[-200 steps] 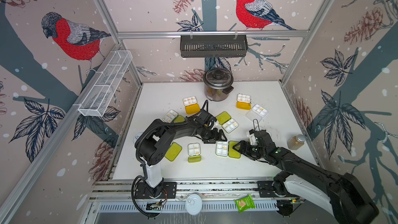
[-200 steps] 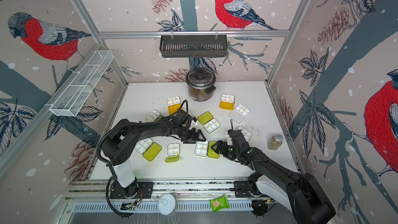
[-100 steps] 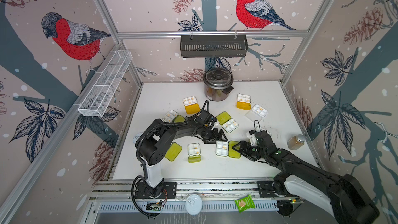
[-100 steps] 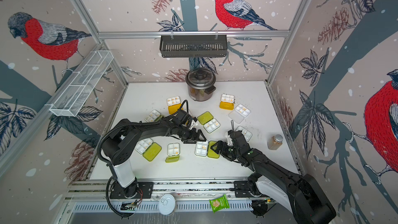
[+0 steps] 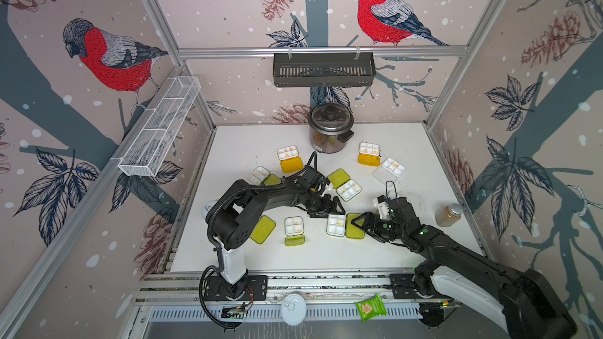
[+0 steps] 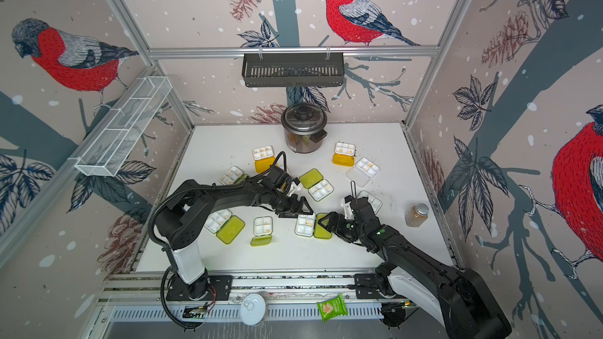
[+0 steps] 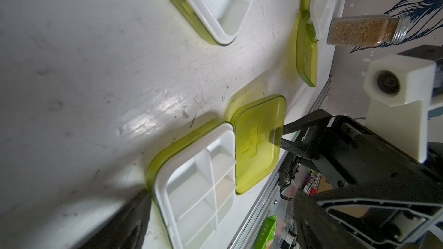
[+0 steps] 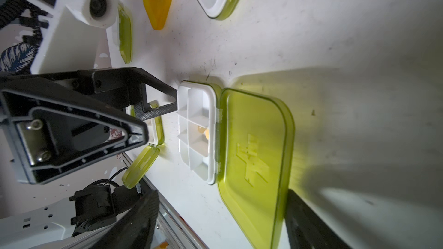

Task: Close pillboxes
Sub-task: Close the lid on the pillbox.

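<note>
**A:** What's nearest?

**B:** A round can lid [image 5: 293, 309] and a green snack packet [image 5: 370, 308], both on the front rail.

**A:** And the pillbox [image 5: 336, 225] between the arms?

**B:** It's mid-table toward the front, with its lime lid [image 5: 354, 232] swung open to the right. The left gripper [image 5: 330, 212] has its jaws spread, 1 fingertip [image 8: 160, 85] against the tray's far edge. The right gripper [image 5: 359, 222] is spread too, at the lid's right edge, clamping nothing.

**A:** Farther back?

**B:** More open boxes, among them a left orange-lidded pillbox [image 5: 287, 153] and a right orange-lidded pillbox [image 5: 368, 149]. Beyond those, a cooker [image 5: 330, 132] stands by the far wall.
</note>
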Robot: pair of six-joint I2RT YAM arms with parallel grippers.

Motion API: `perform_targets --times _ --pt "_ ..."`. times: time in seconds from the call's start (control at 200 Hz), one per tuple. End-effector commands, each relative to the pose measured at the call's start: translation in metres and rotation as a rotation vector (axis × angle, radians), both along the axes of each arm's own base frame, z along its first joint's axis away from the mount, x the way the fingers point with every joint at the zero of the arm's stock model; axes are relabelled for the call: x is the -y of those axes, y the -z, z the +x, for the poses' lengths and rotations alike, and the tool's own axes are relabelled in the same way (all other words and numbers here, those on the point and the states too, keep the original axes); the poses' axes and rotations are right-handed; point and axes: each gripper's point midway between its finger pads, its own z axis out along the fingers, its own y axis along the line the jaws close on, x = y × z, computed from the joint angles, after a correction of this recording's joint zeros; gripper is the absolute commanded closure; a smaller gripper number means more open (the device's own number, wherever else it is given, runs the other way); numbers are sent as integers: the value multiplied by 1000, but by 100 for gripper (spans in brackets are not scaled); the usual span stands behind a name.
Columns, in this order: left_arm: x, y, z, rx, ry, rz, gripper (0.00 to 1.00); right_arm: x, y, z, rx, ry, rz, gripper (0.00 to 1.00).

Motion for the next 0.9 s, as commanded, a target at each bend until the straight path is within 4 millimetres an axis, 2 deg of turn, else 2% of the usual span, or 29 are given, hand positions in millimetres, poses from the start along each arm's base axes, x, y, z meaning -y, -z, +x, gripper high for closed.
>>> perform_targets --times 0.0,0.24,0.425,0.5,0.535,0.895 --pt "-1 4 -2 -7 3 21 8 -9 -16 5 49 -21 60 18" --pt "2 1 -5 -11 12 3 9 -11 -29 10 84 -21 68 19" --pt "6 -4 -9 -31 23 -41 9 -11 -29 15 85 -18 45 19" --pt "11 -14 -5 -27 11 -76 9 -11 -28 16 83 -18 38 19" --pt "6 -9 -7 -41 -3 -69 9 -11 -29 17 83 -15 37 19" --pt "-19 -31 30 23 -122 -87 10 -17 -30 22 77 -26 4 19"
